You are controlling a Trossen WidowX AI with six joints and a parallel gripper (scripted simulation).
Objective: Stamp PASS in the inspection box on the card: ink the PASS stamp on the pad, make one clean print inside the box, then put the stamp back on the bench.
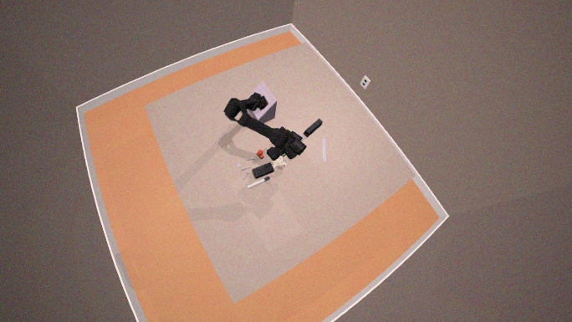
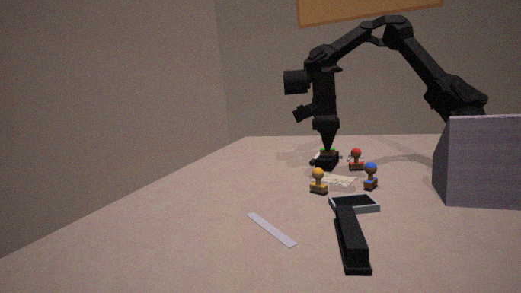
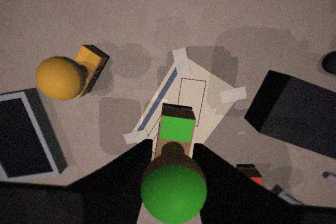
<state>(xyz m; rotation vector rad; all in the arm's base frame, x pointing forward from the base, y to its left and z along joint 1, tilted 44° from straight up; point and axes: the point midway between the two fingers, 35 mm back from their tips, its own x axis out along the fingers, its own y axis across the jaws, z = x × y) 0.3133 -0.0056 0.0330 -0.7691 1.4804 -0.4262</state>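
My gripper (image 2: 327, 149) (image 3: 172, 148) is shut on the green stamp (image 2: 327, 152) (image 3: 177, 128), its green knob toward the wrist camera. It holds the stamp upright above the card (image 2: 337, 179) (image 3: 215, 112). The card is taped flat and has a blue stripe. In the wrist view the inspection box (image 3: 202, 102) is a thin outlined rectangle; the stamp base covers its lower left part, and the visible part is blank. The stamp's underside is hidden. The ink pad (image 2: 355, 199) (image 3: 17, 135) lies apart from the card, dark in a grey tray.
A yellow stamp (image 2: 318, 173) (image 3: 60, 78), a blue stamp (image 2: 370, 168) and a red stamp (image 2: 356, 154) (image 1: 260, 152) stand around the card. A black block (image 1: 263, 170) (image 3: 302, 117) and a marker (image 1: 256, 182) lie beyond it. A stapler-like black object (image 2: 351, 236) and a pale strip (image 2: 272, 230) lie nearer the exterior camera.
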